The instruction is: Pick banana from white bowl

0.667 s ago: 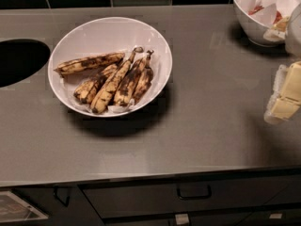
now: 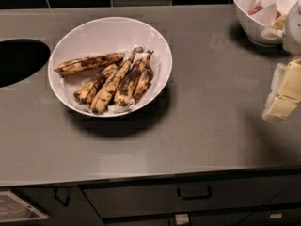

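The wide white bowl (image 2: 70, 41) stands on the grey counter, left of centre, with several overripe bananas in it. The banana (image 2: 113, 83) is the longest one. It lies diagonally in the middle of the bowl, with its dark stem up right and its paler tip down left. Shorter, darker bananas lie against its right side, and another short one is on its left. A slim banana (image 2: 89, 63) lies across the bowl's upper left. My gripper (image 2: 284, 91), cream-yellow, hangs at the right edge of the camera view, far to the right of the bowl and touching nothing.
A smaller, deeper white bowl (image 2: 251, 25) with paper wrappers stands at the back right, just above my gripper. A dark round opening (image 2: 19, 60) is cut in the counter at the left. Dark tiles run along the back, and drawers with handles (image 2: 193, 192) sit below the front edge.
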Robot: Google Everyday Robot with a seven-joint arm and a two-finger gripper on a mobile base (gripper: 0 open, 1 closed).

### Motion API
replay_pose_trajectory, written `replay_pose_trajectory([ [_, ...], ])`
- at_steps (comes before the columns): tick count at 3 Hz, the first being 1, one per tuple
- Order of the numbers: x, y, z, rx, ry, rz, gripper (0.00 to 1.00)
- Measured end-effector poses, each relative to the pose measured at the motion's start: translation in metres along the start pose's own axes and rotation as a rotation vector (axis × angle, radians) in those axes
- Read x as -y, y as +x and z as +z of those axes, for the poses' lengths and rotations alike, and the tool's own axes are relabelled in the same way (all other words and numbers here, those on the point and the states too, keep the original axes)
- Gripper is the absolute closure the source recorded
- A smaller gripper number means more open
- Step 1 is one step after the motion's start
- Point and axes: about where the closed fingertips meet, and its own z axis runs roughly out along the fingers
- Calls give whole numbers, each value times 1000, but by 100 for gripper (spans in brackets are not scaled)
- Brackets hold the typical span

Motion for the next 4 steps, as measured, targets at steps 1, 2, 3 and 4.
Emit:
replay_pose_trajectory([
  [1, 8, -33, 2, 16, -13, -95, 0],
  [2, 11, -85, 8, 48, -45, -252, 0],
  [3, 7, -132, 13, 89, -67, -396, 0],
  [4, 7, -132, 13, 89, -67, -396, 0],
])
